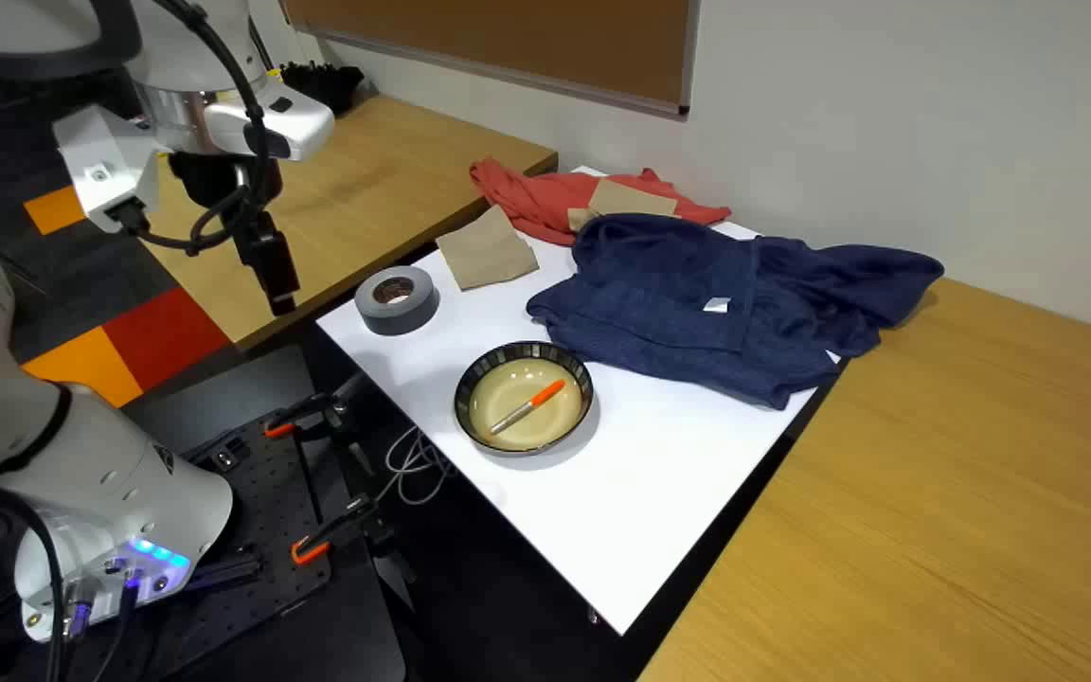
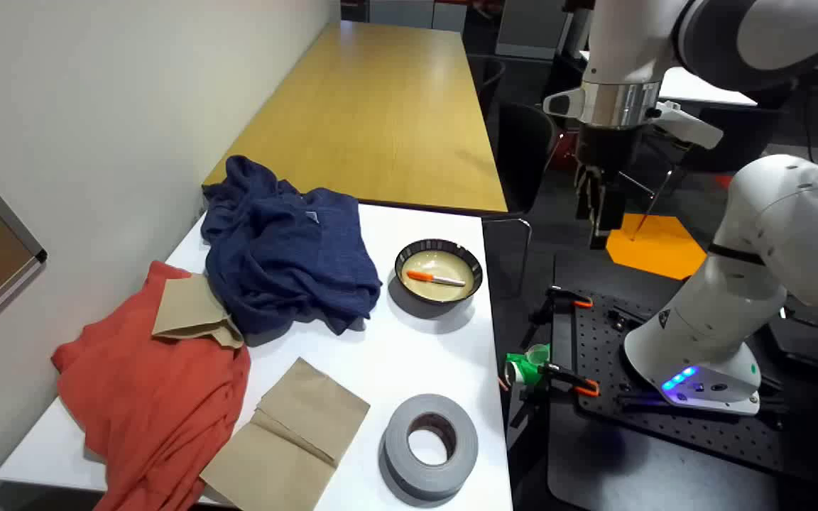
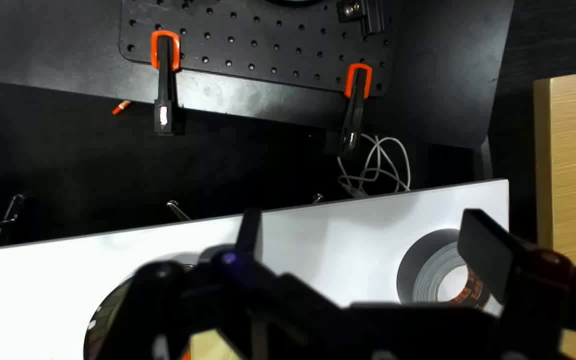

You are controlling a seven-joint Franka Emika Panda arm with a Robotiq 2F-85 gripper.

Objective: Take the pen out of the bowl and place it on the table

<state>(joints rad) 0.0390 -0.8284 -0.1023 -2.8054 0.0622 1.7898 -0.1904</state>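
The pen, with an orange cap and silvery body, lies aslant inside the bowl in both exterior views [image 1: 530, 406] [image 2: 435, 279]. The bowl has a dark patterned rim [image 1: 522, 351] [image 2: 439, 246] and tan inside, and stands upright on the white table [image 1: 678, 464] [image 2: 444, 362] near its robot-side edge. My gripper [image 1: 282, 301] [image 2: 599, 238] hangs high beside the table, apart from the bowl. In the wrist view the gripper [image 3: 364, 220] is open with nothing between its fingers. There the bowl [image 3: 103, 320] is mostly hidden behind the gripper; only a bit of the pen [image 3: 186, 355] shows.
A grey tape roll [image 1: 399, 319] [image 2: 403, 461] stands on the table. Brown paper [image 1: 489, 251], a navy cloth [image 1: 678, 294] and a red cloth [image 1: 536, 204] lie toward the wall. Clamps [image 3: 165, 65] hold the robot's base plate. Wooden tables [image 1: 962, 493] adjoin.
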